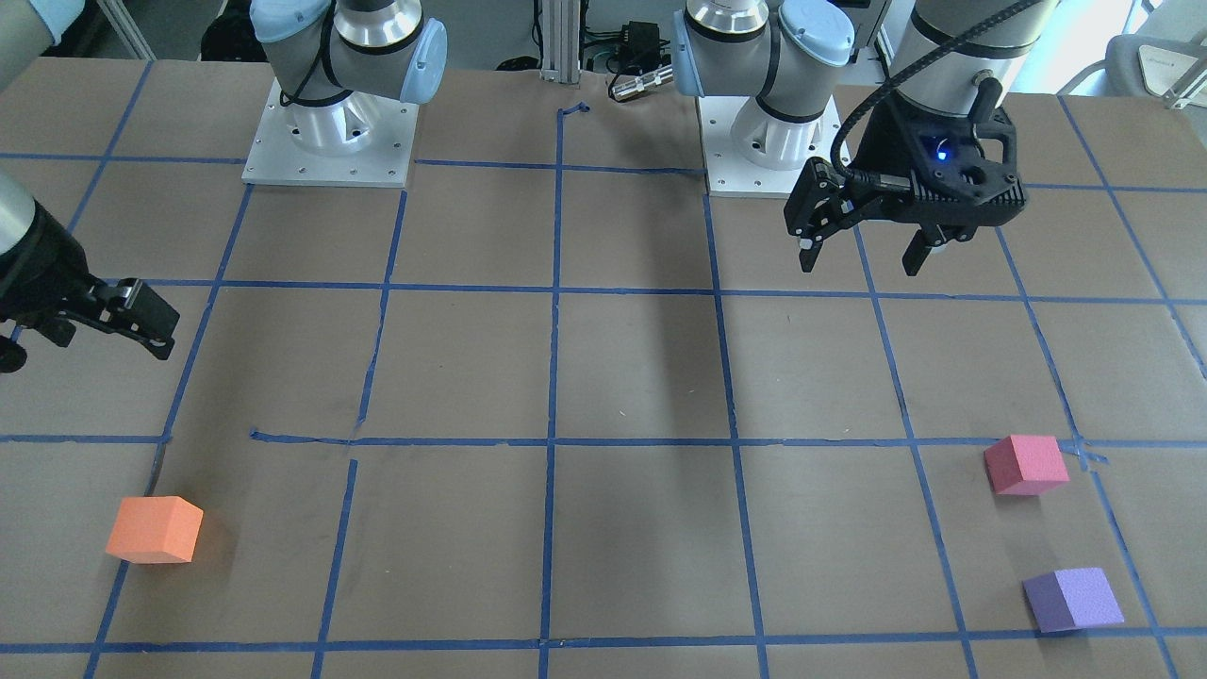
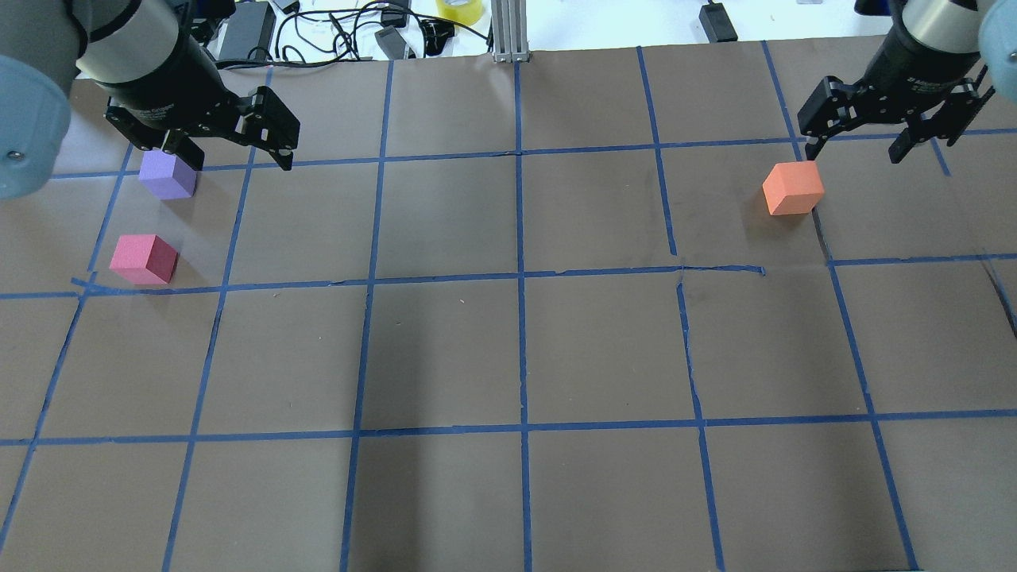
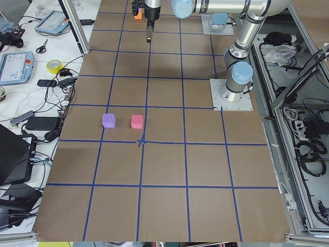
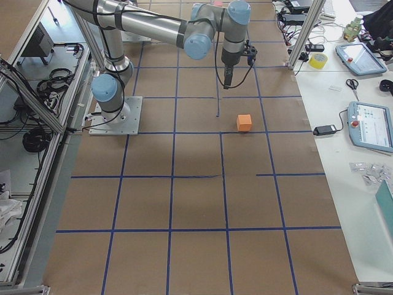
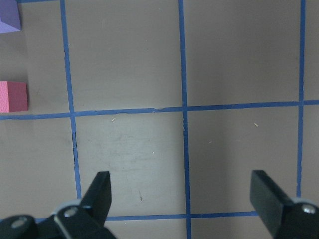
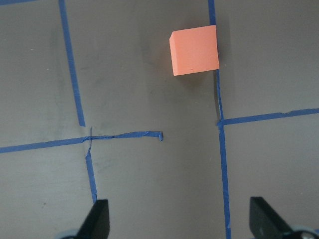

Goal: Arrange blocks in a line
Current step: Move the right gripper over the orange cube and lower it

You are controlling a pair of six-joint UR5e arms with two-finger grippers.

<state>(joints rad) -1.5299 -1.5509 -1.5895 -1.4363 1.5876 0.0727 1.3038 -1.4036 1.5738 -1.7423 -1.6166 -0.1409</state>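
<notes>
The orange block [image 2: 793,188] lies on the table on my right side, also in the right wrist view [image 6: 194,50]. The purple block [image 2: 167,175] and the pink-red block [image 2: 143,258] lie close together on my left side, apart from each other. My left gripper [image 2: 226,151] is open and empty, raised above the table well short of the purple block; both blocks show at the left wrist view's left edge, purple [image 5: 10,15] and pink-red [image 5: 13,96]. My right gripper [image 2: 856,151] is open and empty, raised short of the orange block.
Brown table paper carries a blue tape grid [image 2: 520,274]. The two arm bases [image 1: 328,141] [image 1: 768,141] stand at the robot's edge. Cables and a yellow tape roll [image 2: 459,9] lie past the far edge. Side benches hold tablets [image 4: 371,126].
</notes>
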